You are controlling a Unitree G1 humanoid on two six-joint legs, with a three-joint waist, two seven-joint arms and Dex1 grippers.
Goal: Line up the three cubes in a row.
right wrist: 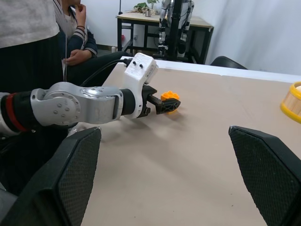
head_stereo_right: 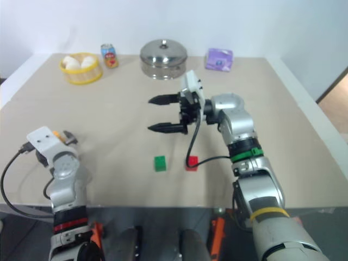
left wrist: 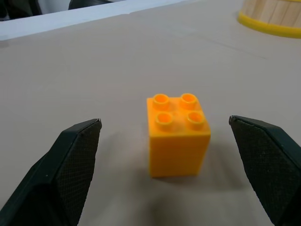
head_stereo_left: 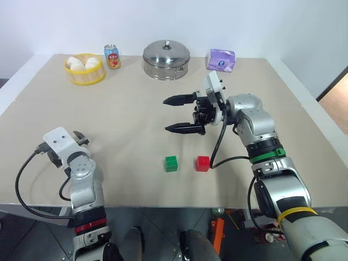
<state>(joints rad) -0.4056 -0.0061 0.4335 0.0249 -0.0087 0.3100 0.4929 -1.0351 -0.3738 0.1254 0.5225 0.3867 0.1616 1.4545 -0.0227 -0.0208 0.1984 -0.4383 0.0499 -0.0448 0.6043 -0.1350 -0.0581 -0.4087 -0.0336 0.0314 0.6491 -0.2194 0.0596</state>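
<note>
Handling: the orange-yellow cube (left wrist: 178,134) is a small hard plastic block, judged light, rigid and not fragile; its flat sides look smooth and may slip, so take it across two opposite side faces, below the four studs on top. It stands upright near the left edge of the surface (head_stereo_left: 130,119), just ahead of the left end effector (left wrist: 167,155), whose fingers are spread wide on either side of it, not touching, nothing grasped.

The green cube (head_stereo_left: 171,163) and the red cube (head_stereo_left: 202,163) stand side by side, slightly apart, near the front edge, about midway along it. The same side-face grip applies to both.

The right end effector (head_stereo_left: 178,114) hovers above the middle of the surface, behind those two cubes, released and empty.

Markings: no writing shows on any cube. Along the far edge, the can (head_stereo_left: 112,56) and the purple packet (head_stereo_left: 221,60) carry printing too small to read
</note>
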